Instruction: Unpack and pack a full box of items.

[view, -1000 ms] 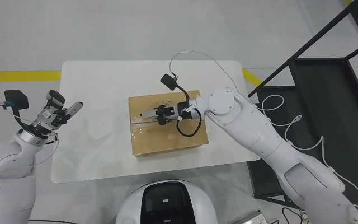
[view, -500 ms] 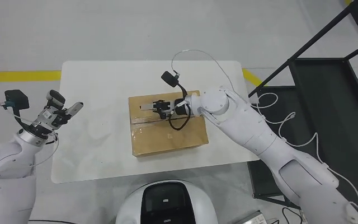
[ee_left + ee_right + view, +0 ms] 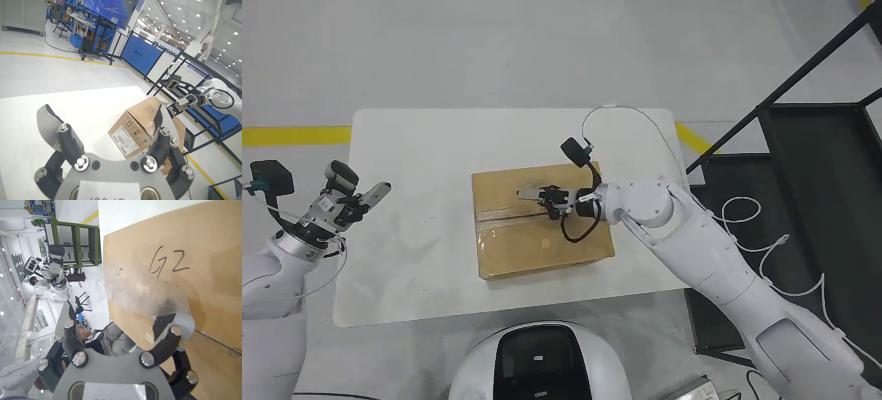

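At the middle of the white surface [image 3: 412,150] sits the closed cardboard box [image 3: 542,240]. Over the far part of its top, toward the left end, the right gripper [image 3: 532,192] hovers low with its fingers spread apart, holding nothing. One finger [image 3: 166,323] meets the end of a wrinkled strip of clear tape [image 3: 140,294] that runs to the box's edge. By the surface's left edge, well apart from the box, the left gripper [image 3: 364,182] hangs with fingers open and empty.
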You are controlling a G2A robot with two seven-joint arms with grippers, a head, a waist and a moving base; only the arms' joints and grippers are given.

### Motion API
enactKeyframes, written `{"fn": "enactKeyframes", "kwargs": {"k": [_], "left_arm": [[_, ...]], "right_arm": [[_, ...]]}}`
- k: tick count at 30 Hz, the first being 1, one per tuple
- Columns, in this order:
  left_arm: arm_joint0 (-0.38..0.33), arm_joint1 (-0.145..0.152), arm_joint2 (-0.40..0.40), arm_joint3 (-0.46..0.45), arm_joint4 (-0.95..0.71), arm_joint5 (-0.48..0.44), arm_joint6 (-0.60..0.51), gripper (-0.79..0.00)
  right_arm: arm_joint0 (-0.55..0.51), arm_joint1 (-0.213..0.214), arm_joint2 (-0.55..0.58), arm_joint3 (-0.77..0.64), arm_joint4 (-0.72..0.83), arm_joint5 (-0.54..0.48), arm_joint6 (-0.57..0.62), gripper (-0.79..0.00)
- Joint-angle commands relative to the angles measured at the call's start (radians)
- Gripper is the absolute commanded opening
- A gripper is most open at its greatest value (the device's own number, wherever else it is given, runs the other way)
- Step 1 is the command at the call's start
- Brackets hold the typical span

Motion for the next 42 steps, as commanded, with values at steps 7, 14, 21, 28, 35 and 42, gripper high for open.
{"fn": "enactKeyframes", "kwargs": {"k": [7, 14, 21, 28, 35, 42], "left_arm": [[0.000, 0.000, 0.000, 0.000, 0.000, 0.000, 0.000, 0.000], [0.000, 0.000, 0.000, 0.000, 0.000, 0.000, 0.000, 0.000], [0.000, 0.000, 0.000, 0.000, 0.000, 0.000, 0.000, 0.000], [0.000, 0.000, 0.000, 0.000, 0.000, 0.000, 0.000, 0.000], [0.000, 0.000, 0.000, 0.000, 0.000, 0.000, 0.000, 0.000], [0.000, 0.000, 0.000, 0.000, 0.000, 0.000, 0.000, 0.000]], "right_arm": [[-0.152, 0.039, 0.134, -0.139, -0.050, 0.050, -0.042, 0.000], [-0.266, 0.063, 0.245, -0.291, -0.035, 0.040, -0.040, 0.000], [-0.222, 0.059, 0.255, -0.292, -0.039, -0.047, -0.026, 0.000], [-0.122, 0.042, 0.176, -0.225, -0.090, -0.127, 0.032, 0.000], [0.001, 0.003, 0.049, -0.055, -0.056, -0.091, 0.080, 0.000], [0.022, -0.013, 0.020, 0.040, -0.041, -0.048, 0.072, 0.000]]}}
